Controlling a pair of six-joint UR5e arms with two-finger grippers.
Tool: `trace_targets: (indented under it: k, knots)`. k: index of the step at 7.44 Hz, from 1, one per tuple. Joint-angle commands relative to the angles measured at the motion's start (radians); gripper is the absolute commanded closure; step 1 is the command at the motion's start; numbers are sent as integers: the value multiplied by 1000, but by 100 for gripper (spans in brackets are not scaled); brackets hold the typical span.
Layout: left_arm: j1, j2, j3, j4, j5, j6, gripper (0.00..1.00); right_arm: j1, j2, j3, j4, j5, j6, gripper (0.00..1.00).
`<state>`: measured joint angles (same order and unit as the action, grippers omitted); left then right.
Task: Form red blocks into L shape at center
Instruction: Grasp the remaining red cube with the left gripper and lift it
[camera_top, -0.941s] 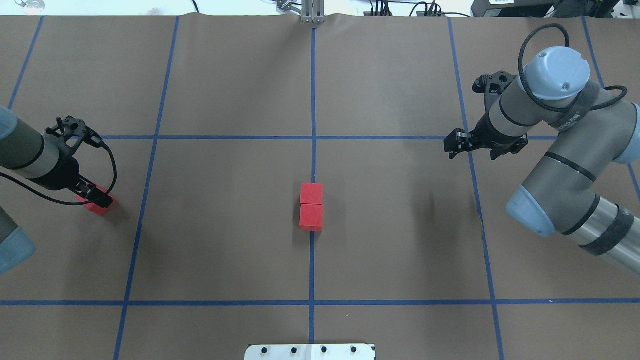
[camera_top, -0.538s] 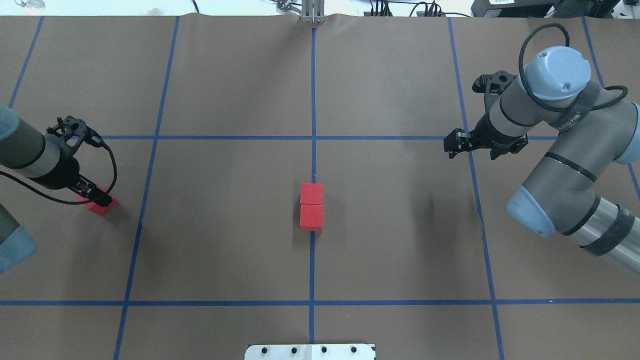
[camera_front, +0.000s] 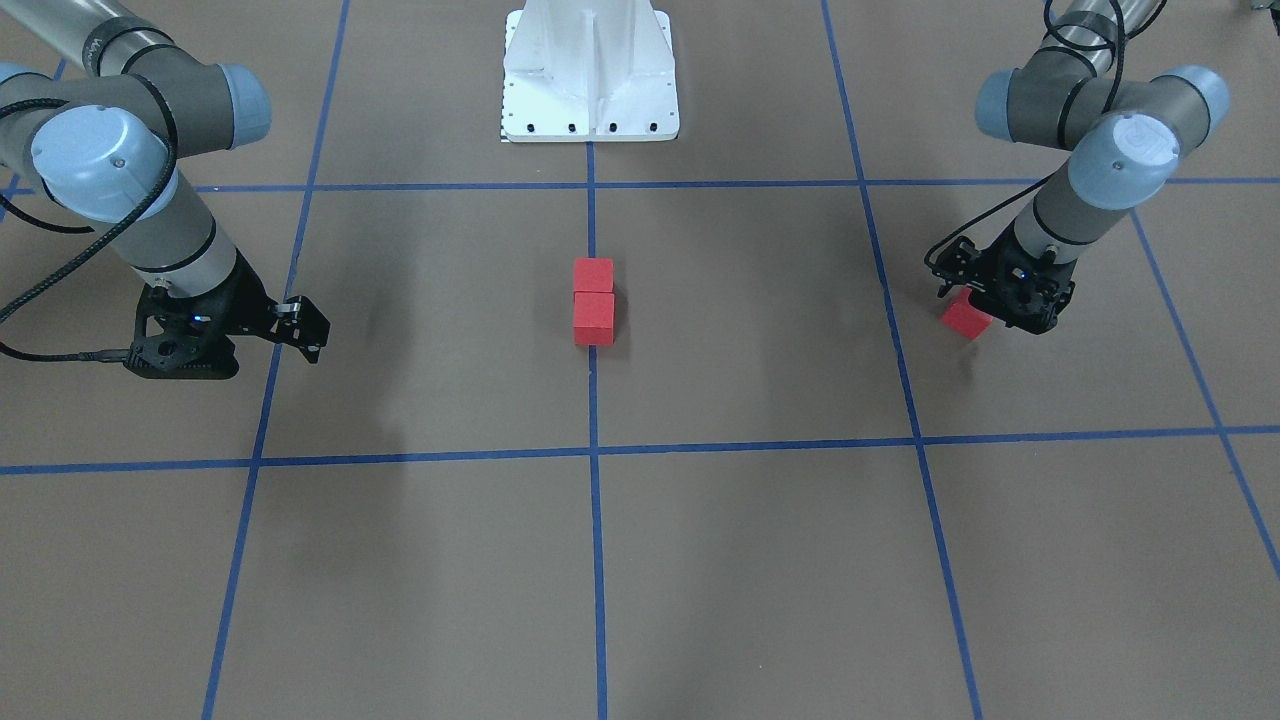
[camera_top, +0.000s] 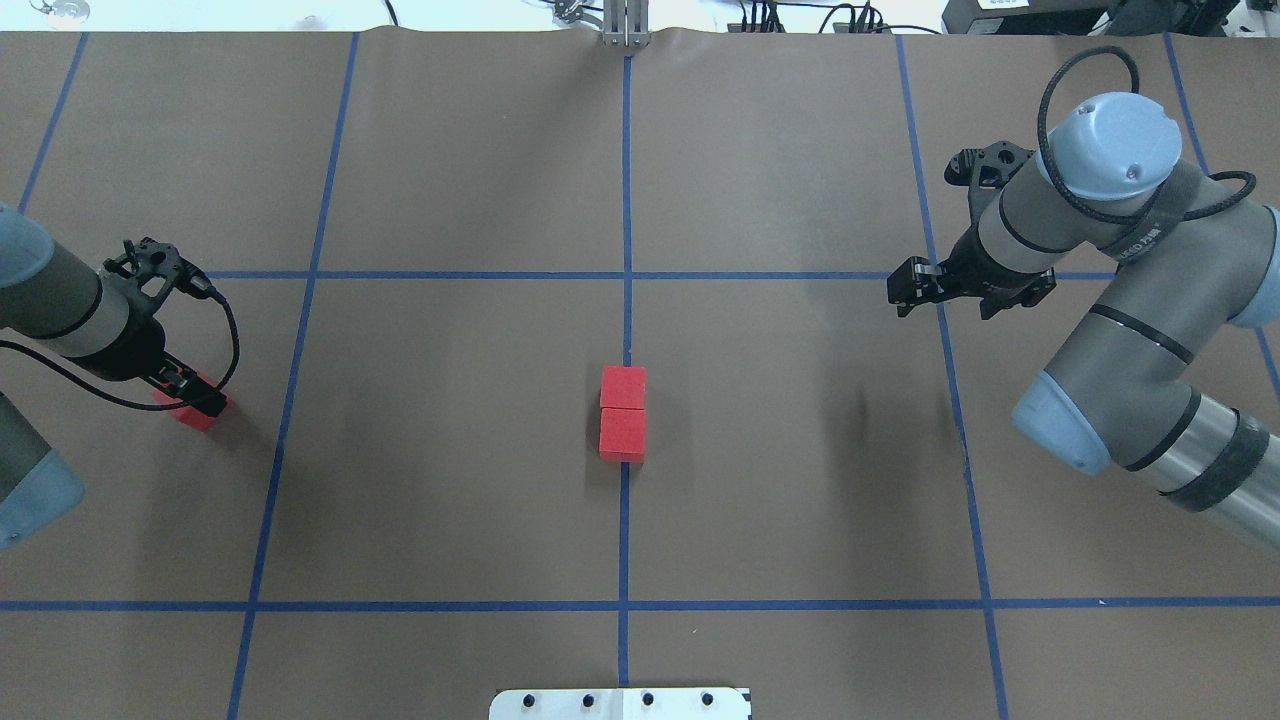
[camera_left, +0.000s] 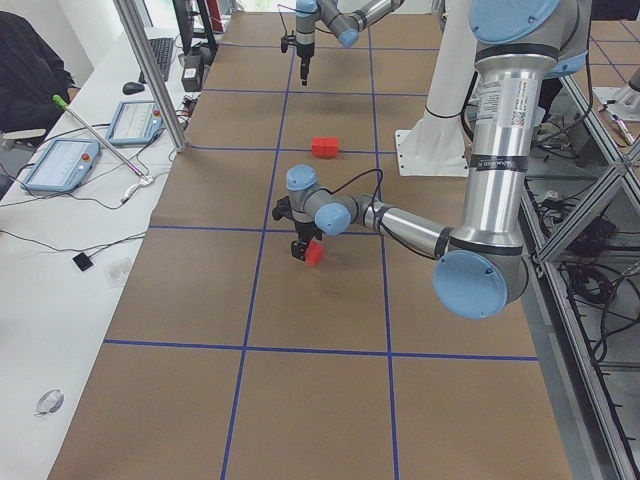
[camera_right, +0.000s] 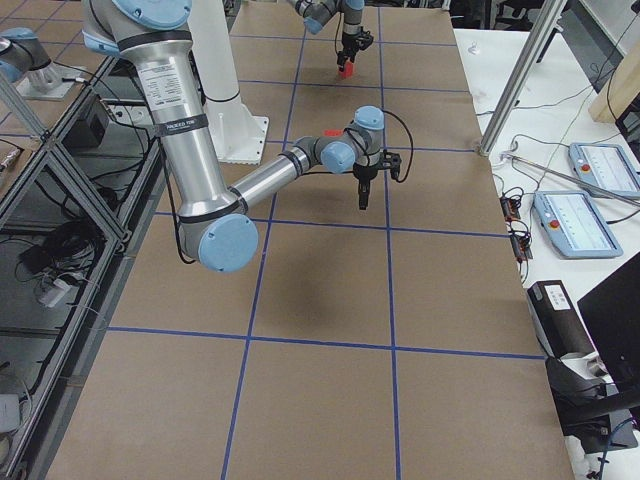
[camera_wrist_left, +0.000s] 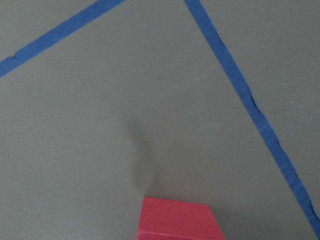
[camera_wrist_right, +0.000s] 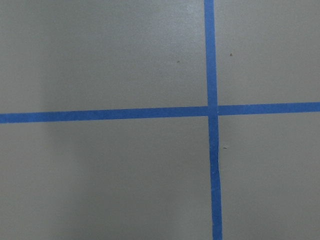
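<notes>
Left pincer (camera_top: 195, 395) open over third red cube (camera_top: 190, 412), far out at the tabletop's (camera_top: 450, 480) left side. Right pincer (camera_top: 903, 290) holds nothing, hovers over a blue tape crossing (camera_wrist_right: 212, 110); gap width unclear. Two red cubes (camera_top: 623, 413) touch end to end on center tape line (camera_top: 625, 200).

Two touching red cubes (camera_top: 623, 413) on the centre tape line (camera_top: 626, 200), third red cube (camera_top: 196, 411) far left.
</notes>
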<state>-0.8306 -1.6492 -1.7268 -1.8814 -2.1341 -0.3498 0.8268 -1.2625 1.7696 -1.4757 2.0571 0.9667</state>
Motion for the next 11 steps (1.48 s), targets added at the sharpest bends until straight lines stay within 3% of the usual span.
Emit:
trace_targets:
  k: [1,2,4,5,6,7,9,11]
  knots:
    - [1,-9,4,2,-1,0,13,0,0,1,0,0,3,0]
    - [1,-9,4,2,-1,0,13,0,0,1,0,0,3,0]
    - [1,-8,4,7,-1,0,33,0,0,1,0,0,3,0]
    - [1,-7,4,8,-1,0,49,0,2,1,0,0,3,0]
    - [-1,-7,-5,11,-1,-14,78,0,2,2,0,0,3,0]
    - [-7,-4,-14,13,-3,-23,100,0,2,2,0,0,1,0]
    - [1,-52,-66,68,-3,-287,100,0,2,2,0,0,1,0]
    - [14,-288,-42,249,-88,-746,100,0,2,-1,0,0,1,0]
